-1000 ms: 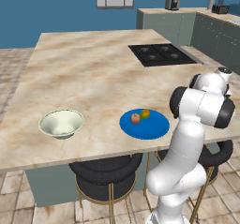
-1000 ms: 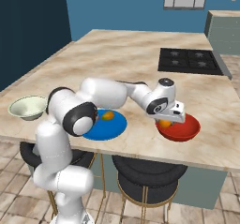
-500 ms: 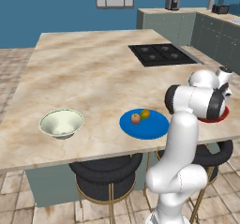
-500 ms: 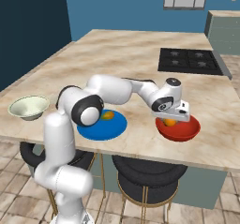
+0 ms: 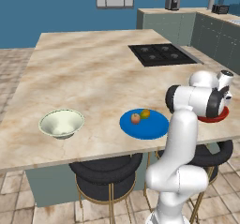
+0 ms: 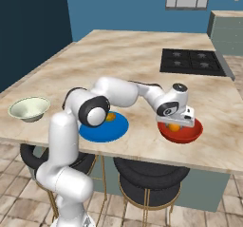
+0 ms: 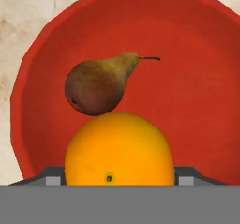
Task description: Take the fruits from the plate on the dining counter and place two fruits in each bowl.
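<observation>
1 orange [image 7: 119, 149] sits clamped between the half-spread gripper [image 6: 176, 123] fingers.

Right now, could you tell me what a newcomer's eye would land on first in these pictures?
Most striking is the orange sitting between the gripper's fingers, right over the red bowl at the counter's near edge, with a brown pear already lying in the bowl. Next comes the bright blue plate beside it, holding two fruits, and the pale bowl further along.
</observation>
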Controlling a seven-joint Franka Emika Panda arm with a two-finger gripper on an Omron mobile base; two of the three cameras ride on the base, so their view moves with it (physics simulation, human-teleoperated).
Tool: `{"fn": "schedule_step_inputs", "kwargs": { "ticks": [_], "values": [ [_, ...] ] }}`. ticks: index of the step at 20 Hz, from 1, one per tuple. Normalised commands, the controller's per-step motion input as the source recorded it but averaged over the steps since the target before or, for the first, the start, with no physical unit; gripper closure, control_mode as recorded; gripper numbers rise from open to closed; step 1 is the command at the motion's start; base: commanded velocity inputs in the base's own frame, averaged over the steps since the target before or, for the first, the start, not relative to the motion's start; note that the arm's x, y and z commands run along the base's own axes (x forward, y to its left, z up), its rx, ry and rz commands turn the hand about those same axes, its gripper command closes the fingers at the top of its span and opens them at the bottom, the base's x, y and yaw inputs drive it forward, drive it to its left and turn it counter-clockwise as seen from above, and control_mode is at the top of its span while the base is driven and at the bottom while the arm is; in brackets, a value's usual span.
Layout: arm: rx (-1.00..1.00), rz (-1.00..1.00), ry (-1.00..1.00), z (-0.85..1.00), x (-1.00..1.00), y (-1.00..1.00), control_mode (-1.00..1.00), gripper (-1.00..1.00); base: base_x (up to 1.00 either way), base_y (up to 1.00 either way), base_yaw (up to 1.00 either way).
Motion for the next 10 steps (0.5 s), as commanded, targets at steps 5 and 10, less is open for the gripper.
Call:
{"fn": "schedule_step_inputs", "kwargs": {
  "ticks": [5,10],
  "values": [
    [0.00,0.00,0.00,-0.16,0.00,0.00,-1.00,1.00,0.00,0.00,0.00],
    [0.00,0.00,0.00,0.00,0.00,0.00,-1.00,-1.00,0.00,0.00,0.00]
  ]
}}
